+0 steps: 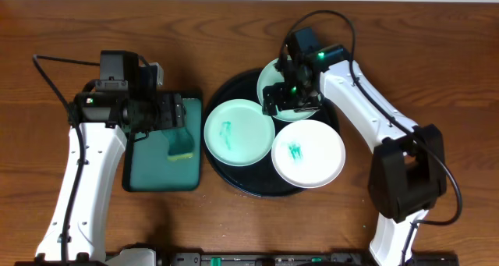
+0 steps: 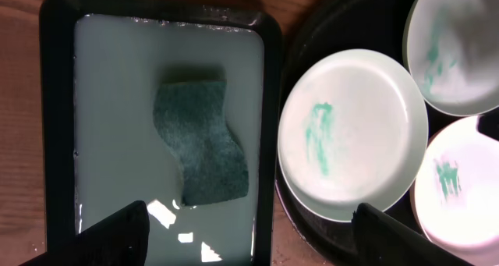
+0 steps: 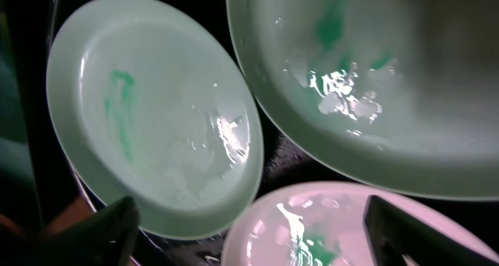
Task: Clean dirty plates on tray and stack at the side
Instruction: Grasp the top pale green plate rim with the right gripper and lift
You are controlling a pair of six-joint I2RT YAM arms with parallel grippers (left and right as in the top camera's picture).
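On the black tray the three dirty plates lie crowded, all smeared. The right pincer stands apart above them, the left pincer apart over the sponge. Gripping one wet rim could knock its neighbour, I think.

White arm links, black joints, looping black cables

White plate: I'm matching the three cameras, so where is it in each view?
Overhead: white plate right of centre.
Left wrist: white plate at lower right edge.
Right wrist: white plate at bottom edge.
Shared landmark: the mint plate on its left in all three.
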